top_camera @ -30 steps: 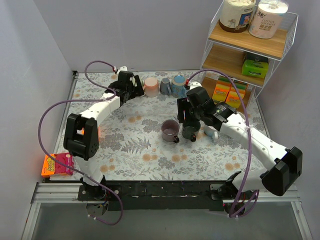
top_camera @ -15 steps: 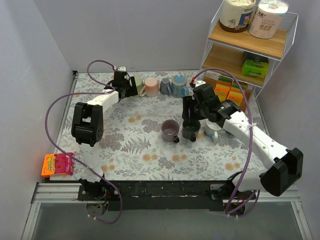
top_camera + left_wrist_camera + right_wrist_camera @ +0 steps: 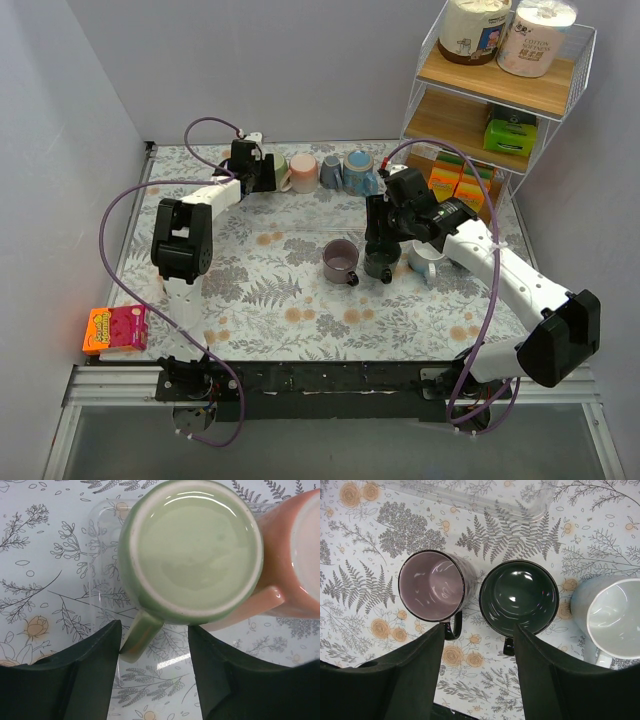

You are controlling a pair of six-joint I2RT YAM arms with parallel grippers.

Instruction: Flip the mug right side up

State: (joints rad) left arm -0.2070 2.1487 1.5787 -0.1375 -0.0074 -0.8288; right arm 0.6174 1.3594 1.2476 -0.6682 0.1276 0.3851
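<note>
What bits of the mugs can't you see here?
Left wrist view: the pink mug is cut off by the right edge; the upside-down green mug hides its own inside.
Right wrist view: the white mug is cut off by the right edge.
Top view: the left tool covers most of the green mug.

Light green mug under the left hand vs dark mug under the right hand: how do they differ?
The light green mug is upside down, base up; the dark mug stands upright, mouth open. The light green mug sits on a clear tray beside a pink mug; the dark mug sits on the tablecloth. Both have one handle.
</note>
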